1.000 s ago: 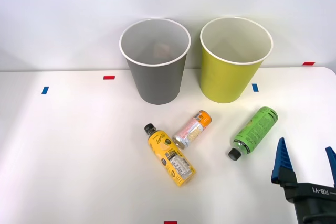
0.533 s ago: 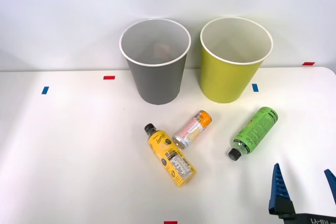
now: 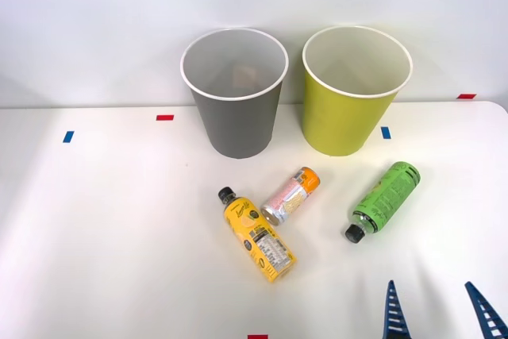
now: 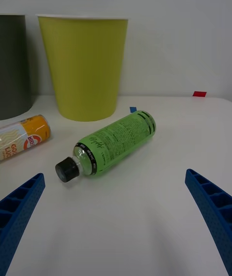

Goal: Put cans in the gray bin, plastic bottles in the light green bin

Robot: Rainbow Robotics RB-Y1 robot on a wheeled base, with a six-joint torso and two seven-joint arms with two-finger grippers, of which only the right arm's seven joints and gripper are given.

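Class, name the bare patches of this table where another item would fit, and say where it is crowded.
Free: the table's left side, left of the gray bin and yellow bottle. Crowded: the middle, where pink can and green bottle lie below the green bin.

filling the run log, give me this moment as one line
right gripper: open, empty | green bottle: lying on table, ahead of gripper | yellow bottle, pink can: on table | light green bin: upright

The front view looks forward and down from above onto the counter (image 3: pixel 103 228), taking in both bins from well back. The right wrist view sits low and close, facing level across the counter toward the back wall. Both views share the green bottle (image 3: pixel 383 200) (image 4: pixel 113 143) and the light green bin (image 3: pixel 349 109) (image 4: pixel 84 68).
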